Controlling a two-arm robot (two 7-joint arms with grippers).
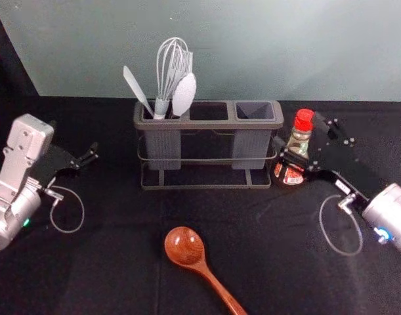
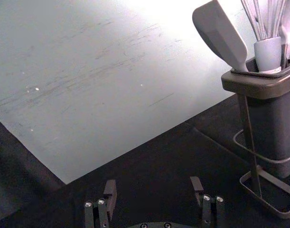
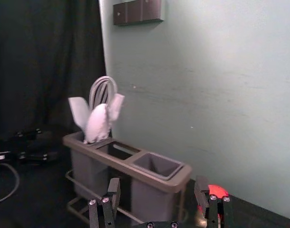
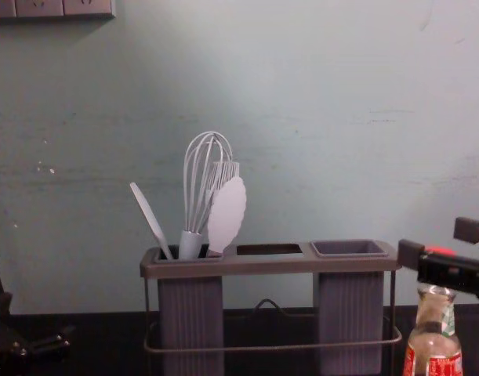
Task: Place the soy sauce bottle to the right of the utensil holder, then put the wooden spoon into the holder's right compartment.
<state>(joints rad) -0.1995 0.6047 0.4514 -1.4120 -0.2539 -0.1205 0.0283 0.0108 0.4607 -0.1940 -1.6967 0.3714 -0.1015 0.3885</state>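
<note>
Find the utensil holder (image 1: 210,186) on the table (image 1: 108,262), at the far middle, with the wall (image 1: 253,46) behind. See in its left compartment a spatula (image 1: 136,88) leaning left, next the whisk (image 1: 170,62), then a spoon-shaped utensil (image 1: 184,95) to the right, with another utensil behind. Look just right of the holder for the soy sauce bottle (image 1: 299,141). Come near, before the holder, to the wooden spoon (image 1: 185,247) on the table, bowl towards far left, handle towards near right.
</note>
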